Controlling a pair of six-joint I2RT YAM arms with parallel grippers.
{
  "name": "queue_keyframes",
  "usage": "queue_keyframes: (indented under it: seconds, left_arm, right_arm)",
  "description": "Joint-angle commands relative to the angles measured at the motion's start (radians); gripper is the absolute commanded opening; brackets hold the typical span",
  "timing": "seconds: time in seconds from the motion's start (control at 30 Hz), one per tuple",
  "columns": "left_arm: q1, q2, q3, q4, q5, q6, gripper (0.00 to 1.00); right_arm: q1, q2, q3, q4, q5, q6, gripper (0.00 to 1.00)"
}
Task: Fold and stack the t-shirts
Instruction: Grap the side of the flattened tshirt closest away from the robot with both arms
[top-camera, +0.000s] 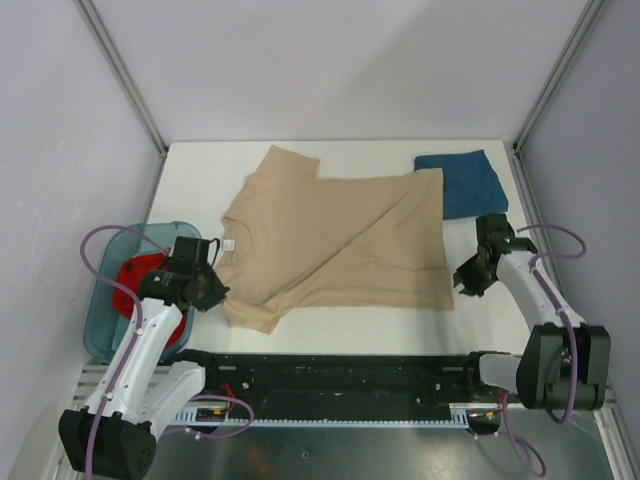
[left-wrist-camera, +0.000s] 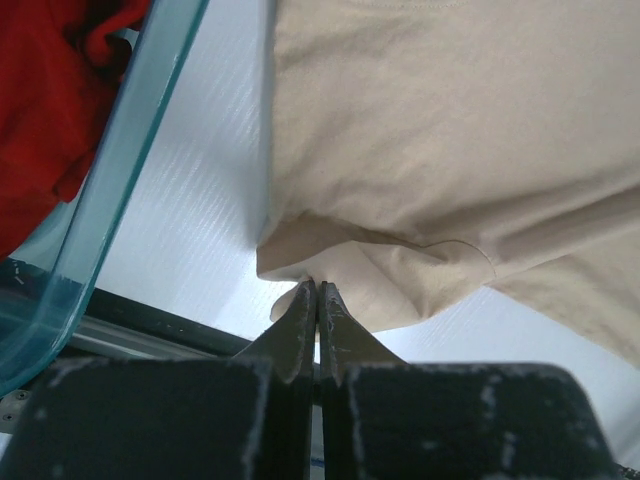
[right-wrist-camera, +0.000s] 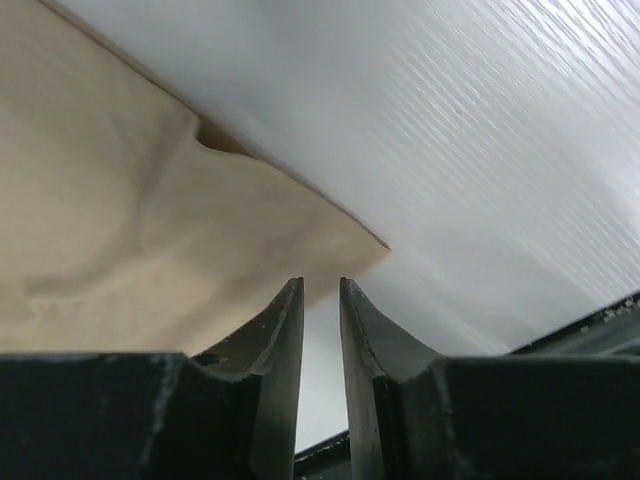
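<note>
The tan t-shirt (top-camera: 340, 240) lies spread on the white table, partly folded, its neck label to the left. My left gripper (top-camera: 212, 292) is at the shirt's near-left sleeve. In the left wrist view its jaws (left-wrist-camera: 318, 285) are shut, pinching the edge of the tan cloth (left-wrist-camera: 450, 150). My right gripper (top-camera: 467, 280) is at the shirt's near-right hem corner. In the right wrist view it (right-wrist-camera: 320, 285) stands a little open with nothing between the fingers, and the corner of the tan cloth (right-wrist-camera: 120, 220) lies just ahead. The folded teal-blue t-shirt (top-camera: 462, 183) lies at the back right. The red t-shirt (top-camera: 140, 285) lies in the bin.
A clear teal plastic bin (top-camera: 105, 320) stands at the table's left edge; its wall (left-wrist-camera: 130, 150) is close beside the left gripper. A black rail (top-camera: 340, 375) runs along the near edge. Grey walls and metal posts enclose the table.
</note>
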Motion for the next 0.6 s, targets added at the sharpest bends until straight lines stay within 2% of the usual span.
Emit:
queue_keyframes:
  seconds: [0.0,0.2,0.57]
  left_arm:
    - [-0.005,-0.012,0.037,0.028,0.009,0.026,0.0]
    - [-0.005,-0.013,0.039,0.028,0.007,0.025,0.0]
    - [-0.006,-0.021,0.038,0.028,0.004,0.026,0.0]
  right_arm:
    - [-0.012,-0.102,-0.07,-0.05,-0.004,0.094,0.26]
    - [-0.03,-0.122,-0.163,-0.042,-0.038,0.117,0.33]
    - [-0.048,-0.09,-0.236,0.065,-0.067,0.146,0.35]
